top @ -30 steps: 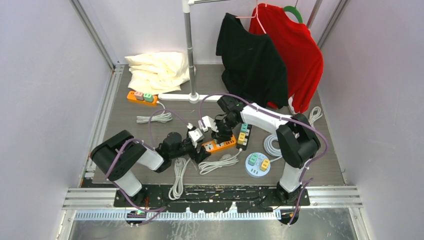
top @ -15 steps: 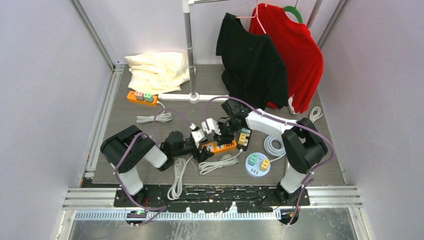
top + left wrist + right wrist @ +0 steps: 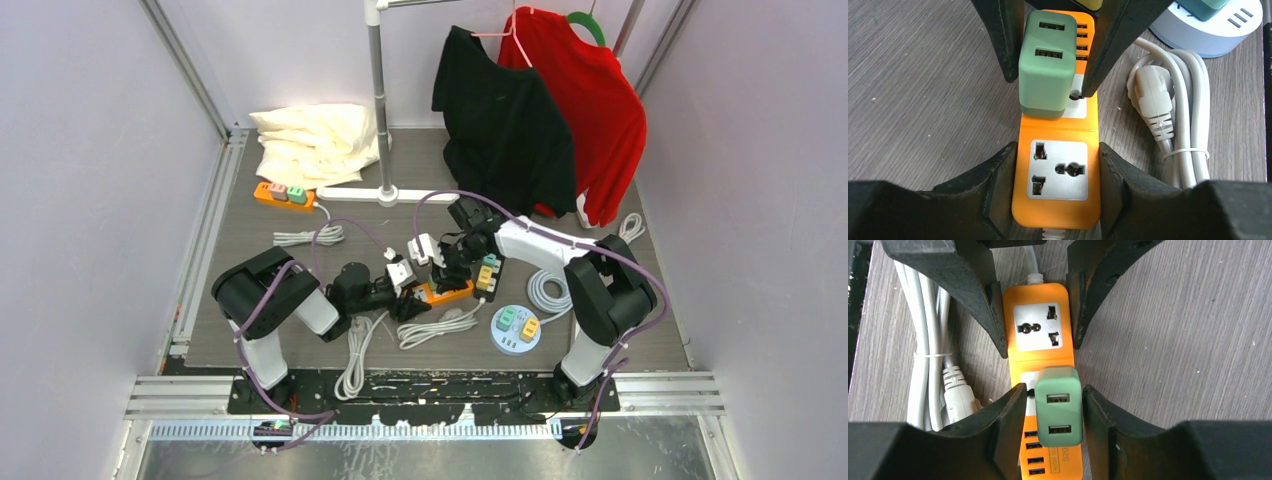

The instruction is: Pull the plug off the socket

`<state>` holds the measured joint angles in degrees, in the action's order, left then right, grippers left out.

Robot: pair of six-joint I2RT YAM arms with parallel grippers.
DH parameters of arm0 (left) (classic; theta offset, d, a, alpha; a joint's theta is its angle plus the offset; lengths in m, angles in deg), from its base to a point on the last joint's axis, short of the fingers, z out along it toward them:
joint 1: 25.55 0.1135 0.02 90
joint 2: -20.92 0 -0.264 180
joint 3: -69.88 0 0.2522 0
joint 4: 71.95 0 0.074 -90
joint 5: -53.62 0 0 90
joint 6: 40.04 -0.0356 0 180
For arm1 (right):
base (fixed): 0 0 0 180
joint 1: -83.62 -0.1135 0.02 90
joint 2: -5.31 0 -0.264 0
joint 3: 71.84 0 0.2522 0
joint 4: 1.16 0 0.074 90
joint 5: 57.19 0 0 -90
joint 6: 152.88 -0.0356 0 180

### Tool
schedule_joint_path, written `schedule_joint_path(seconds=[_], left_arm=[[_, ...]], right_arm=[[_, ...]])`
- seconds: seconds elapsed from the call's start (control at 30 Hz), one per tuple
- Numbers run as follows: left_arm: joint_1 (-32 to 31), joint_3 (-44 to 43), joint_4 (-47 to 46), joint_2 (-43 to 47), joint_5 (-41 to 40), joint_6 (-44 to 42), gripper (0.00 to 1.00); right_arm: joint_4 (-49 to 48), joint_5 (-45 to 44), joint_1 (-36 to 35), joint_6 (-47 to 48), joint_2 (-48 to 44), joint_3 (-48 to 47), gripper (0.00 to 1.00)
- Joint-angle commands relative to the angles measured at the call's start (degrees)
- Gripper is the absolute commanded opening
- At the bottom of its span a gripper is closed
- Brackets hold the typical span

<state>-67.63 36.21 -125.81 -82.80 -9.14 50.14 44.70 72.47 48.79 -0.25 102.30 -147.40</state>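
Note:
An orange socket strip (image 3: 1057,205) lies on the grey table, seen from above as the socket strip (image 3: 455,293). My left gripper (image 3: 1057,167) is shut on its cable end, both fingers pressed to its sides. A green two-port plug (image 3: 1045,65) stands seated in the strip's middle socket. My right gripper (image 3: 1054,402) straddles that plug (image 3: 1058,407) and is open, with a narrow gap at each finger. The right gripper's fingers (image 3: 1003,40) show at the top of the left wrist view. From above, both grippers meet over the strip and hide the plug.
A coiled white cable (image 3: 1168,115) lies beside the strip. Close by are a round white-blue hub (image 3: 515,330), a black strip with coloured plugs (image 3: 487,272) and loose white plugs (image 3: 420,248). A second orange strip (image 3: 283,194), a rack base (image 3: 385,192) and cream cloth (image 3: 315,140) sit behind.
My left gripper has slid right and closed on the orange strip. The right gripper has stayed over the green plug and opened a little more.

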Motion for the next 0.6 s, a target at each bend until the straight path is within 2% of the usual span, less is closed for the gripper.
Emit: schedule_joint_path(seconds=[0.0,0.13,0.57], left_arm=[[0.16,-0.51,-3.17,-0.92,0.01,-1.95,0.00],[0.12,-1.55,-0.97,-1.05,1.86,-1.95,0.00],[0.10,-1.11,0.75,-0.40,2.29,-1.82,0.00]], right_arm=[[0.97,4.16,1.74,2.17,-3.29,0.69,0.51],[-0.52,5.77,1.79,2.32,-4.01,2.00,0.50],[-5.40,6.93,-1.19,-0.85,-4.22,3.34,0.23]])
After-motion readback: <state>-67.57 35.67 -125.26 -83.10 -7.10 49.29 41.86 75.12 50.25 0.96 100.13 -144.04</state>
